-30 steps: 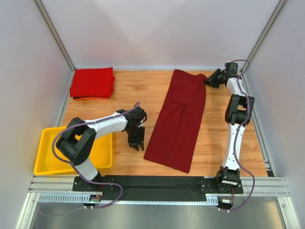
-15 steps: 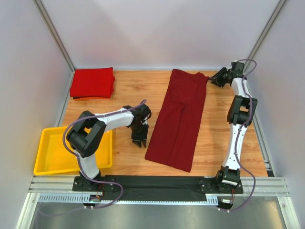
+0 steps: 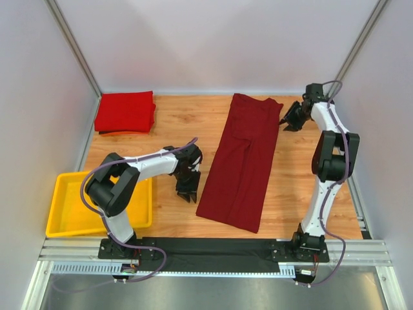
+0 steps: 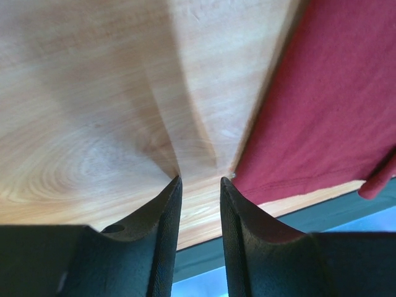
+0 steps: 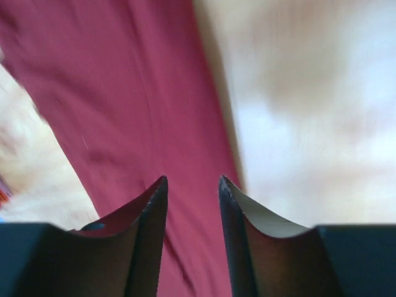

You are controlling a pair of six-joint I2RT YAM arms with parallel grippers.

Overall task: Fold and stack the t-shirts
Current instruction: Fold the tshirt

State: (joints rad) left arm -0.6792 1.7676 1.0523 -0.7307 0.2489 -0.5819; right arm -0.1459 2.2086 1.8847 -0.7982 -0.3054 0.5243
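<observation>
Tray (image 3: 64,223) left of maroon t-shirt (image 3: 242,161), well apart.

The spread shirt (image 3: 240,161) lies centred on the table (image 3: 168,126) — folded shirt (image 3: 125,111) far left, tray (image 3: 64,216) near left.

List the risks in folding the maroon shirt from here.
1. The left pincer is over bare table beside the near corner of the maroon shirt, jaws only narrowly apart. Closing there may miss the hem.
2. The right pincer hovers by the far corner and its wrist view is blurred, so its grab may land off the edge.
3. The shirt lies slanted, so uneven grips could fold it crooked.
</observation>
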